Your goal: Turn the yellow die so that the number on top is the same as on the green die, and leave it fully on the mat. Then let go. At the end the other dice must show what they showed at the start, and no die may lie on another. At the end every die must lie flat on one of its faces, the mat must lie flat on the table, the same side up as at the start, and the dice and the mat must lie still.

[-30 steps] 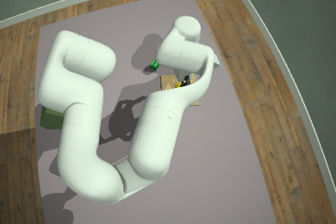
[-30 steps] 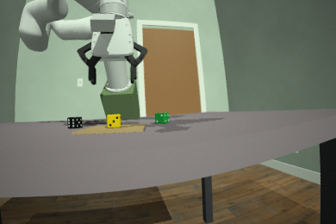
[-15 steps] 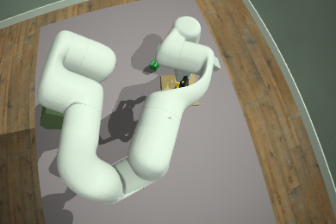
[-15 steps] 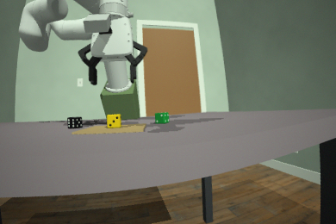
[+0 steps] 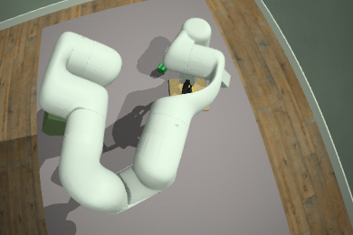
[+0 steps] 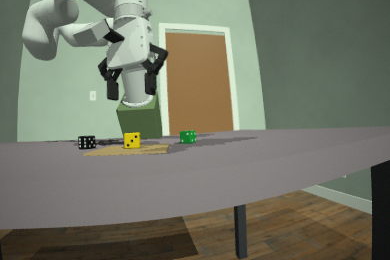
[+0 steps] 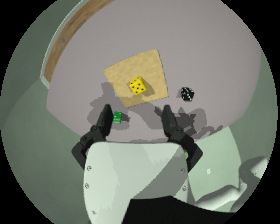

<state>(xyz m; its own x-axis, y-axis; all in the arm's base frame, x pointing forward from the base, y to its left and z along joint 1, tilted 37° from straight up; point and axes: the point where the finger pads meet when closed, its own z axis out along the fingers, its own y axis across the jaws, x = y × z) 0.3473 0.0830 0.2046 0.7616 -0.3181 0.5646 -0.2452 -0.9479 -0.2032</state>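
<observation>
The yellow die (image 6: 132,140) (image 7: 137,86) lies flat on the tan mat (image 5: 174,84) (image 6: 105,151) (image 7: 150,62). Its upper face shows several pips in the wrist view; a side face in the exterior view shows a diagonal row. The green die (image 5: 162,69) (image 6: 188,137) (image 7: 117,117) lies on the table beside the mat; its top number is too small to read surely. The black die (image 6: 86,142) (image 7: 187,94) lies off the mat on the other side. My gripper (image 6: 131,95) (image 7: 137,110) is wide open and empty, well above the yellow die. The arm hides part of the mat in the top view.
The dice stand apart from each other on the grey table (image 5: 226,170) (image 6: 225,163). A green block (image 5: 53,125) (image 6: 139,120) is by the arm's base, far from the mat. The arm's shadows fall across the table.
</observation>
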